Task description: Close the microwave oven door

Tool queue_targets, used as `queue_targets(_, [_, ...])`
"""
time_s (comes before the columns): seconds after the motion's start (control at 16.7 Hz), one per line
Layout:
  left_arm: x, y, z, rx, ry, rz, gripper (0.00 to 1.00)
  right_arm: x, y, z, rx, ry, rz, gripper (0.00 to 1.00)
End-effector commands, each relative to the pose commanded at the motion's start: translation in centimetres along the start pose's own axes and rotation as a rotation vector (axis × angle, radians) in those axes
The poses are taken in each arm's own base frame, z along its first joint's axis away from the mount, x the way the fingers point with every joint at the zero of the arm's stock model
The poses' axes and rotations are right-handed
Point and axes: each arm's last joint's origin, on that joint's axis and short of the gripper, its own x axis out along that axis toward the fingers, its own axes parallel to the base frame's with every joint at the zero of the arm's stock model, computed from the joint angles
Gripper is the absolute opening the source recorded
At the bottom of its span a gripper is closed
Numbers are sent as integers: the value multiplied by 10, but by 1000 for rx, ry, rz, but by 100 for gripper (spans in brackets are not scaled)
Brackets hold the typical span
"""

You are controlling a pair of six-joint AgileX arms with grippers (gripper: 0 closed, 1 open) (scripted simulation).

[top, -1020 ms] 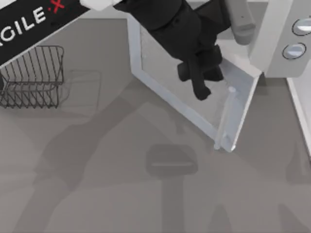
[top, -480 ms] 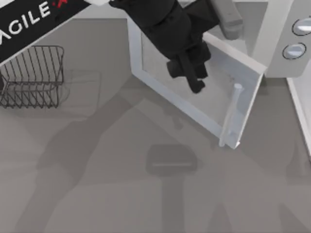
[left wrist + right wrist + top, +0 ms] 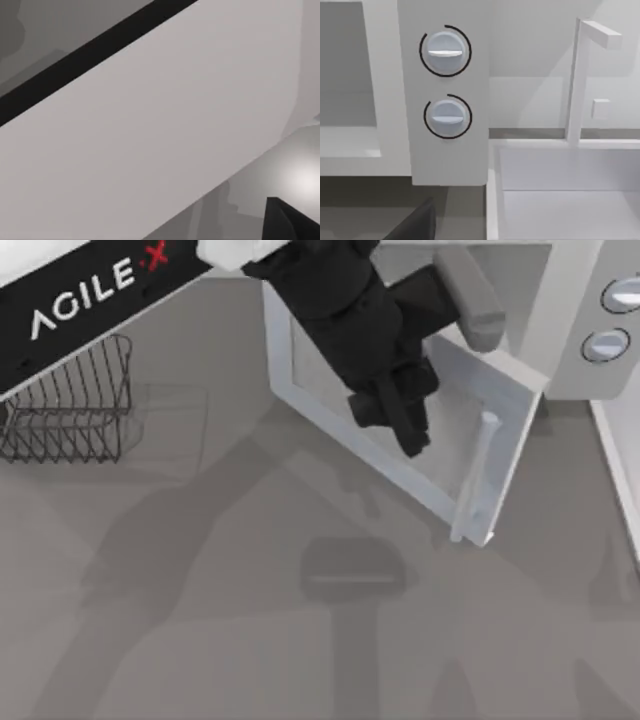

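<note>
The microwave oven (image 3: 570,350) stands at the table's back right, with two round knobs (image 3: 445,50) on its side panel. The microwave oven door (image 3: 330,410) stands open, swung out toward the table's middle. Its pale bar handle (image 3: 478,475) is near the free edge. My left gripper (image 3: 405,430), black, sits against the door's outer face beside the handle. The left wrist view shows the door's flat panel (image 3: 160,130) very close, with one dark fingertip (image 3: 290,222) at the edge. A dark part of my right gripper (image 3: 415,225) shows below the knobs, facing the oven front.
A dark wire basket rack (image 3: 70,400) stands at the table's left back. A white tray-like frame (image 3: 560,190) with an upright post sits right of the oven. The front half of the table (image 3: 200,640) is bare grey surface.
The door has swung a little toward the oven, its free edge shifting right. My left arm has moved only a little along the door, the gripper staying on its face.
</note>
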Motion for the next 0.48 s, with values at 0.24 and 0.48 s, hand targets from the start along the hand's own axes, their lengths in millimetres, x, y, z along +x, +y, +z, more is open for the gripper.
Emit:
queue_targets(0.24, [3, -1, 9, 5, -6, 4, 0, 0, 0, 0, 0, 0, 0, 100])
queue_targets(0.48, [-13, 1, 19, 35, -66, 62, 0, 0, 0, 0, 0, 0, 0, 100])
